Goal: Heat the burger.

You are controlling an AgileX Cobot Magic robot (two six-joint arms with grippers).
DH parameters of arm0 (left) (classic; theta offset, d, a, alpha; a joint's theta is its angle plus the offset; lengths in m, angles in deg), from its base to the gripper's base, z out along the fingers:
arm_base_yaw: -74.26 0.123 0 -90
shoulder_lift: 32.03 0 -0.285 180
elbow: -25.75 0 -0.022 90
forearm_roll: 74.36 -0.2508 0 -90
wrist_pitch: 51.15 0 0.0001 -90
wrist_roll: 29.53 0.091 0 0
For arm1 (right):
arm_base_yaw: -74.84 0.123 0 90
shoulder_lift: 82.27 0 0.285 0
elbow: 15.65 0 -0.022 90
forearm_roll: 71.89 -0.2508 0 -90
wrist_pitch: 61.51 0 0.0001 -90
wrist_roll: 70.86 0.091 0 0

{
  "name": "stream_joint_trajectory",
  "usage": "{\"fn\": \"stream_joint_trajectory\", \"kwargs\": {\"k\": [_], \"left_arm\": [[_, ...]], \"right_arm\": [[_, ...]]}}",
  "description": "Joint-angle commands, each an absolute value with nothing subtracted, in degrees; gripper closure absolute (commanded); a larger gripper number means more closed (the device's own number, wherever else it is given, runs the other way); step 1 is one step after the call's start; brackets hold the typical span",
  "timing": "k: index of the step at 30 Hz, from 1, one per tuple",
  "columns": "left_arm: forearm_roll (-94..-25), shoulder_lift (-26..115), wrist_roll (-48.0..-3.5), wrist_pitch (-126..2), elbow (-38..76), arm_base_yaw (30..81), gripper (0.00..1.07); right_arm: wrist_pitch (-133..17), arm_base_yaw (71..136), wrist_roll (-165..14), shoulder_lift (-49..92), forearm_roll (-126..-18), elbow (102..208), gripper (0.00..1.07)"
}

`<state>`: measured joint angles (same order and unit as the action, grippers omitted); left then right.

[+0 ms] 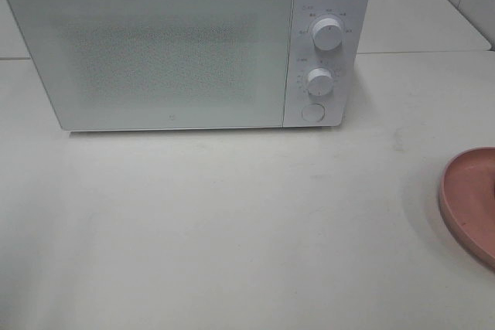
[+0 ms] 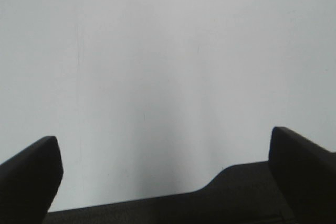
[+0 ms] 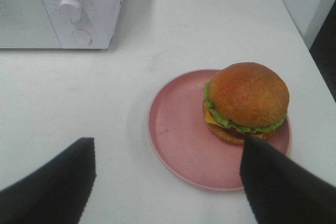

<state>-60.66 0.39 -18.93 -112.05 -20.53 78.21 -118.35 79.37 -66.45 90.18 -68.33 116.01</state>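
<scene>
The burger (image 3: 245,101), with golden-brown buns, green lettuce and a yellow cheese slice, sits upright on the right half of a round pink plate (image 3: 181,135) in the right wrist view. My right gripper (image 3: 168,177) hangs open above the table just short of the plate, nothing between its fingers. The white microwave (image 1: 186,44) stands at the back of the table with its door shut. My left gripper (image 2: 168,166) is open over bare white table. In the exterior high view only the plate's edge (image 1: 468,199) shows at the far right; the burger and both grippers are out of that view.
The microwave has two knobs (image 1: 329,35) and a round button (image 1: 312,112) on its right panel. A white wall borders the table on the right (image 3: 310,3). Bare table lies between the microwave and the plate.
</scene>
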Motion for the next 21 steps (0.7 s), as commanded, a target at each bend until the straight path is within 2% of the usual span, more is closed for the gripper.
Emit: {"fn": "stream_joint_trajectory", "kwargs": {"k": [1,10,21], "left_arm": [[-61.9,-6.5,-20.0,-113.0,-21.7,78.3,0.07],[-64.6,-21.3,-21.0,-112.9,-21.7,78.3,0.07],[-64.1,-26.0,-21.0,-112.9,-21.7,78.3,0.07]], "right_arm": [[-118.5,78.9,-66.7,91.9,-68.4,115.9,0.32],[-118.5,78.9,-66.7,91.9,-68.4,115.9,0.32],[-118.5,78.9,-66.8,91.9,-68.4,115.9,0.32]]}}
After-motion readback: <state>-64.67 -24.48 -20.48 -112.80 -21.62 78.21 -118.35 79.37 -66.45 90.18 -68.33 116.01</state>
